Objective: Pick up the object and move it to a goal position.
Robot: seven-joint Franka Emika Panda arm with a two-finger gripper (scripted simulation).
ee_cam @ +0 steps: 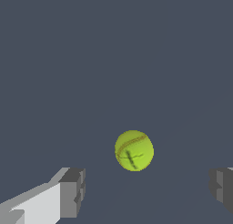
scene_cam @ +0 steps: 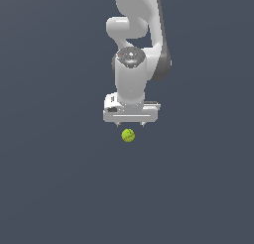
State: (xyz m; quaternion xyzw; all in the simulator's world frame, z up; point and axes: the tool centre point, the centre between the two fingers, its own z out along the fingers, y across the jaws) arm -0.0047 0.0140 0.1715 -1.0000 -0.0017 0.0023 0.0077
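In the exterior view, the white arm (scene_cam: 136,44) came down from the top edge of the picture and ended in the claw (scene_cam: 130,125), whose wide white body hung over the plain dark grey desk (scene_cam: 49,188). Only the two short fingertips (scene_cam: 117,124) showed beneath that body, set well apart from each other, so the claw stood released with nothing between them. The ball (scene_cam: 128,135), small and yellow-green, sat just below the fingertips in this view, roughly under the middle of the gap and a touch toward the exterior view's left. It was much narrower than the claw's body. No edge or corner of the desk showed in this view, so the ball's place on it could only be given as near the middle of the visible surface. Whether the ball rested on the desk just in front of the claw or directly beneath it could not be told from here.

In the wrist view, the ball (ee_cam: 134,150) showed faint darker seam lines and a small dark cross mark. The claw (ee_cam: 148,191) was spread wide, with one grey fingertip pad (ee_cam: 73,192) on one side and the other pad cut off at the picture's edge. The ball lay beyond the fingertips' line, between them in the sideways sense, nearer the fully visible finger, and touched neither. The desk (ee_cam: 91,59) around it was bare dark grey.
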